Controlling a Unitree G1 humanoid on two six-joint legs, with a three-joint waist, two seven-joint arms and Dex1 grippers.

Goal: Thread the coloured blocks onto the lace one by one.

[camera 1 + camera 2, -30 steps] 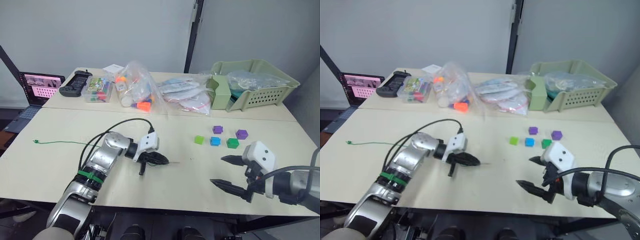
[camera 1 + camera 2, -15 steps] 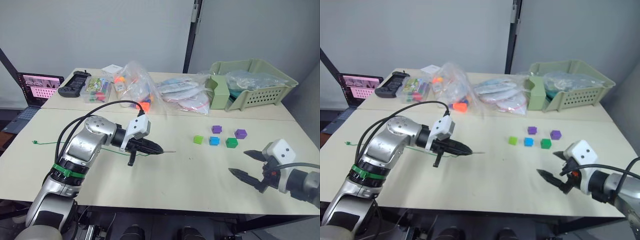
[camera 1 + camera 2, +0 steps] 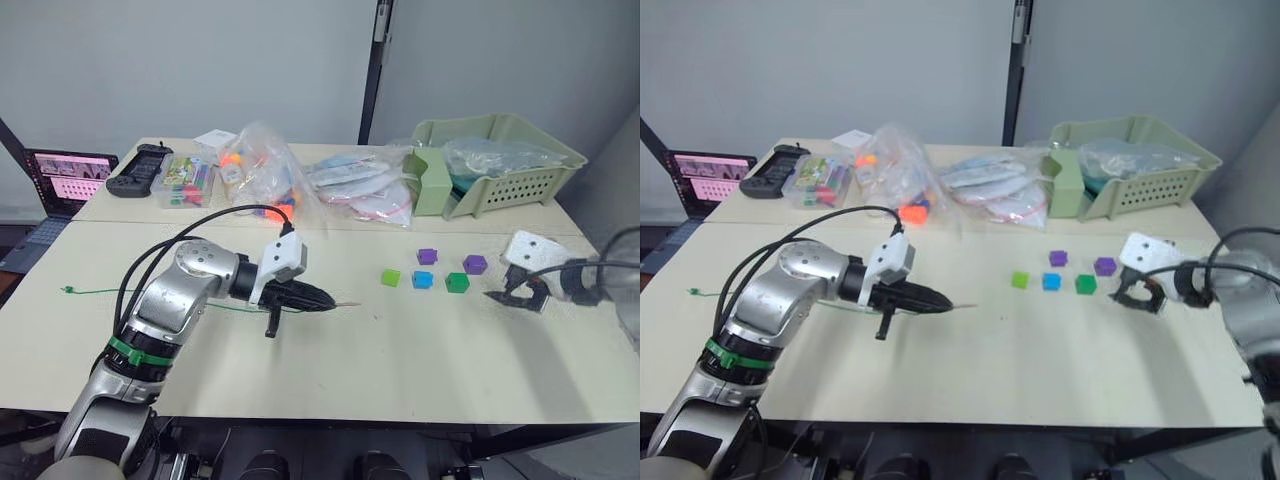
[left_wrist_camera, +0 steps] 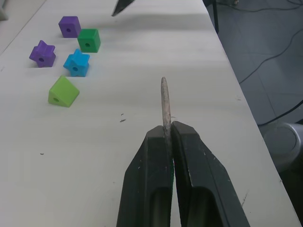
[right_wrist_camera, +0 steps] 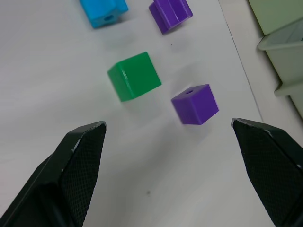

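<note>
Five coloured blocks lie right of the table's middle: light green (image 3: 390,278), blue (image 3: 423,280), dark green (image 3: 457,283) and two purple (image 3: 427,257) (image 3: 475,265). My left gripper (image 3: 318,300) is shut on the lace near its stiff grey tip (image 4: 164,104), which points toward the blocks. The green lace (image 3: 100,292) trails left across the table to its knot. My right gripper (image 3: 512,297) is open, low over the table just right of the dark green block. In the right wrist view the dark green block (image 5: 135,76) and a purple block (image 5: 195,104) lie ahead between its fingers (image 5: 80,161).
A pale green basket (image 3: 500,165) stands at the back right. Clear bags of toys (image 3: 265,170) and packets (image 3: 360,190) lie along the back, with a clear box (image 3: 185,180), a black controller (image 3: 135,170) and a laptop (image 3: 70,175) at the far left.
My right gripper has travelled from the table's near edge up to the blocks' right side, still open. The left gripper keeps hold of the lace tip, now raised higher.
</note>
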